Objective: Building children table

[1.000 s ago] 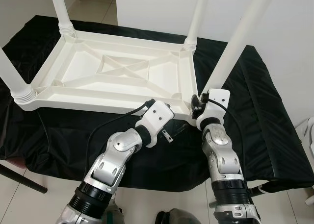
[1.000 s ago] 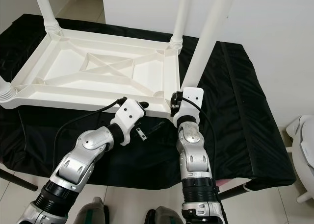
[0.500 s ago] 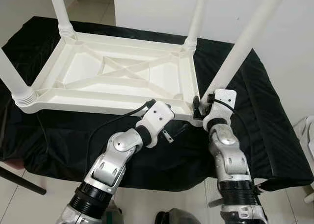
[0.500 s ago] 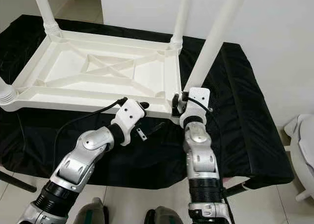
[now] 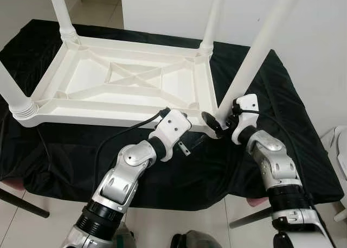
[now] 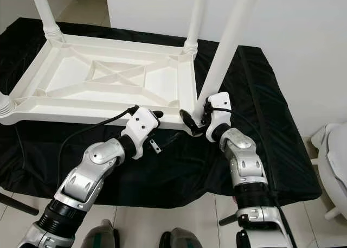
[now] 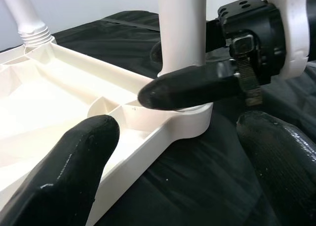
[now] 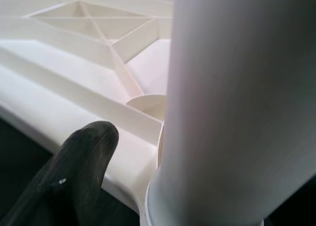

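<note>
Left wrist view: right gripper (image 7: 185, 85) around table leg (image 7: 180, 33); closure unclear.

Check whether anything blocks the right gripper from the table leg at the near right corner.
Nothing visible does. The right gripper is already at the base of the table leg, one finger lying across the leg where it meets the upturned tabletop.

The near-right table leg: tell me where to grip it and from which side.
Grip the near-right leg low on its round shaft, just above the corner socket of the upturned tabletop. Come from the robot's right, over the black cloth, since the tabletop frame blocks the other side. The right tool sits there already, one finger each side of the shaft.
</note>
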Robot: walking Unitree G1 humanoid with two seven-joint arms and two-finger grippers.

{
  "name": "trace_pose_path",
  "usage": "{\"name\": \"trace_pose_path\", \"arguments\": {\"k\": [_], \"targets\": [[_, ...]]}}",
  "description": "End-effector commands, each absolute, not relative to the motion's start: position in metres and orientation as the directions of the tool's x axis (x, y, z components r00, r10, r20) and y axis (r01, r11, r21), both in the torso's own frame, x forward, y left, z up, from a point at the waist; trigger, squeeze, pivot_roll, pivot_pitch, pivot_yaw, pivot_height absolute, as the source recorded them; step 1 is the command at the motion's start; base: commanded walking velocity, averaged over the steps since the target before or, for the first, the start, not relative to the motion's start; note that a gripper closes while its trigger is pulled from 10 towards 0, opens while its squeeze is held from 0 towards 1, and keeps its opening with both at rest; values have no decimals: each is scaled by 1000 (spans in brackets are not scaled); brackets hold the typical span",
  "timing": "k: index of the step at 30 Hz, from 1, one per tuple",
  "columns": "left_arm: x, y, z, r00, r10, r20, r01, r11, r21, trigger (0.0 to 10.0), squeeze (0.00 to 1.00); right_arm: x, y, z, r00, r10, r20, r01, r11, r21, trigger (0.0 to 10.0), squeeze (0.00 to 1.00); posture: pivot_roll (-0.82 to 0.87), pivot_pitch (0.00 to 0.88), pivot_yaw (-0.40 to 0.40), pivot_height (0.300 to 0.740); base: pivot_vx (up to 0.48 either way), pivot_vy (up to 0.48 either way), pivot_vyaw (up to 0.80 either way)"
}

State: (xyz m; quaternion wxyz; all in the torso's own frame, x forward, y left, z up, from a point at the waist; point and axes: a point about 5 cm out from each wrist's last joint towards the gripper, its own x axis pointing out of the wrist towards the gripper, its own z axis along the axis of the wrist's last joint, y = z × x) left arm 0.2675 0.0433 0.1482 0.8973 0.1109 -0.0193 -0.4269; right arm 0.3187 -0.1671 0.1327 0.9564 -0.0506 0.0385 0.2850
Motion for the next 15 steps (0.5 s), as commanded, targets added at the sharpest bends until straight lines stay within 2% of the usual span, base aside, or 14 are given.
{"name": "trace_pose_path", "arguments": {"k": [1, 6, 8, 9, 15], "targets": [[272, 45, 150, 654, -754, -55, 744, 630, 222, 10000, 0, 322, -172, 133, 792, 600, -111, -609, 787, -98, 10000, 0, -1, 0, -76, 740, 0, 0, 0], [272, 45, 150, 652, -756, -54, 746, 627, 225, 10000, 0, 326, -174, 132, 780, 614, -121, -625, 774, -101, 10000, 0, -2, 0, -73, 740, 0, 0, 0], [273, 44, 151, 651, -758, -53, 747, 625, 227, 10000, 0, 327, -175, 131, 761, 636, -131, -648, 754, -107, 9647, 0, 0, 0, -71, 740, 0, 0, 0], [273, 45, 152, 651, -758, -52, 746, 625, 229, 10000, 0, 329, -178, 128, 754, 642, -143, -657, 746, -114, 0, 0, 1, 0, -70, 740, 0, 0, 0], [273, 45, 152, 651, -757, -52, 746, 625, 230, 10000, 0, 330, -181, 126, 748, 646, -151, -662, 741, -112, 0, 0, 5, 0, -69, 740, 0, 0, 0]]}}
